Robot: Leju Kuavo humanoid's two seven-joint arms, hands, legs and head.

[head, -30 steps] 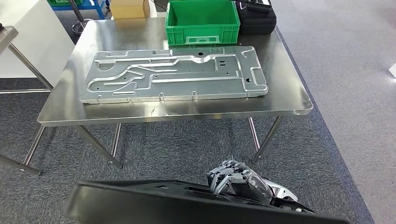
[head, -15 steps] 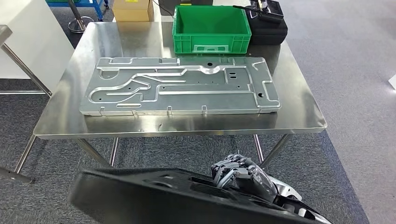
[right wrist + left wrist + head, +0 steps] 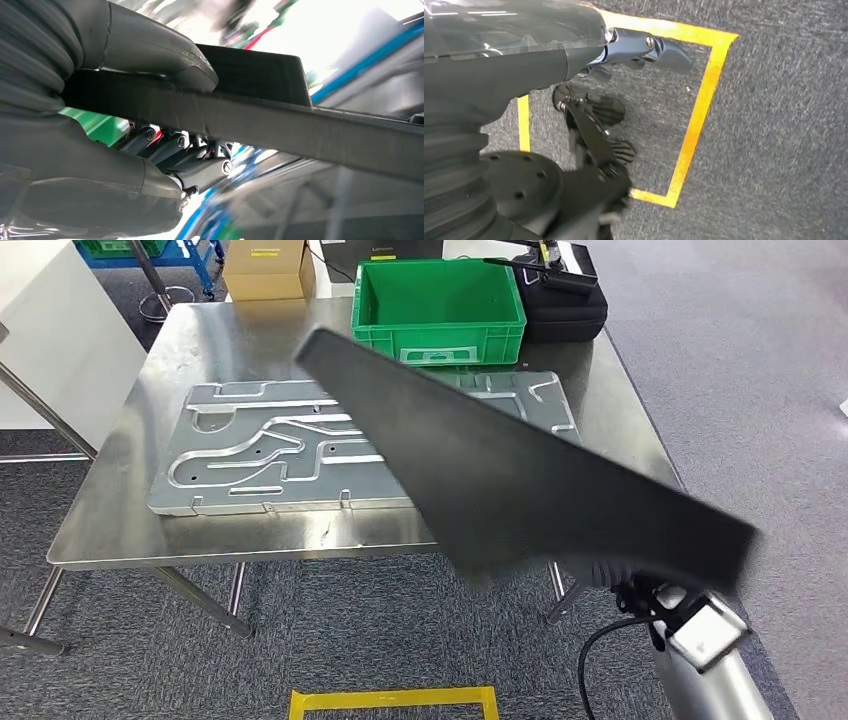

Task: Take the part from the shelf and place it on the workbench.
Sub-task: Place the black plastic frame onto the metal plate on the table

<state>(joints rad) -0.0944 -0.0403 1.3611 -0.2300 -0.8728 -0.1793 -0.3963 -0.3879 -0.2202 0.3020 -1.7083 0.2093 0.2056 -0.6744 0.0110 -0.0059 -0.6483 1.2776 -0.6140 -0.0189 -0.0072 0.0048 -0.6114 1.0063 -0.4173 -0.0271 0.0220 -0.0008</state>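
Note:
The part is a long flat black panel (image 3: 520, 470). It hangs tilted above the right half of the steel workbench (image 3: 100, 525), one end over the table's middle and the other past its front right corner. My right hand (image 3: 165, 125) grips the black panel (image 3: 310, 130), thumb on one face and fingers on the other. In the head view the panel hides that hand, with my right wrist (image 3: 690, 625) below its lower end. My left hand (image 3: 624, 75) hangs over the floor, holding nothing, fingers apart.
A large grey machined metal plate (image 3: 260, 450) lies across the workbench. A green crate (image 3: 440, 300) and a black case (image 3: 565, 300) stand at the back, with a cardboard box (image 3: 265, 268) behind. Yellow floor tape (image 3: 390, 700) marks a square by my feet.
The black panel has swung up from low in front of me to a tilted position over the table's right side. The camera has shifted slightly.

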